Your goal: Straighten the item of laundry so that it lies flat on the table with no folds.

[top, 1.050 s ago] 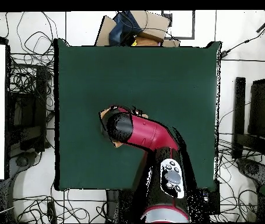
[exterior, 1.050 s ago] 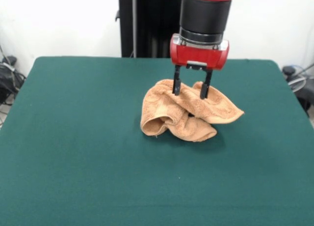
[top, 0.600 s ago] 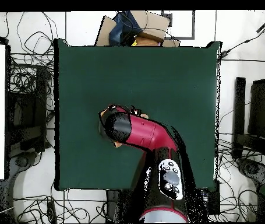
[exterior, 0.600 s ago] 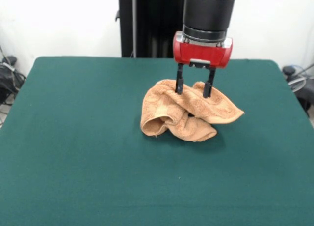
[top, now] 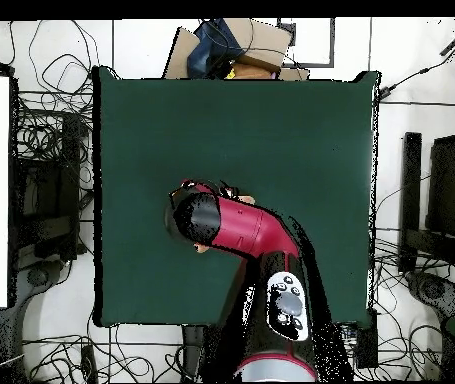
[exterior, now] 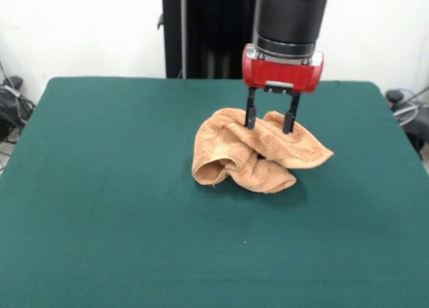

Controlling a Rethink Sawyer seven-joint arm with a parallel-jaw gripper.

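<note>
A light orange-tan towel (exterior: 258,154) sits bunched in a rumpled heap near the middle of a dark green table (exterior: 100,207), folded over itself with one corner jutting out to one side. A red and black robot arm reaches straight down over it. Its gripper (exterior: 270,120) has two thin black fingers (exterior: 251,115) spread apart, gripping nothing, their tips well above the heap. Seen from above, the arm hides nearly all the towel.

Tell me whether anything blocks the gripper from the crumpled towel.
Nothing visible does. The open gripper hangs right over the towel, fingertips some way above its top folds, and the green table around it holds no other object.
</note>
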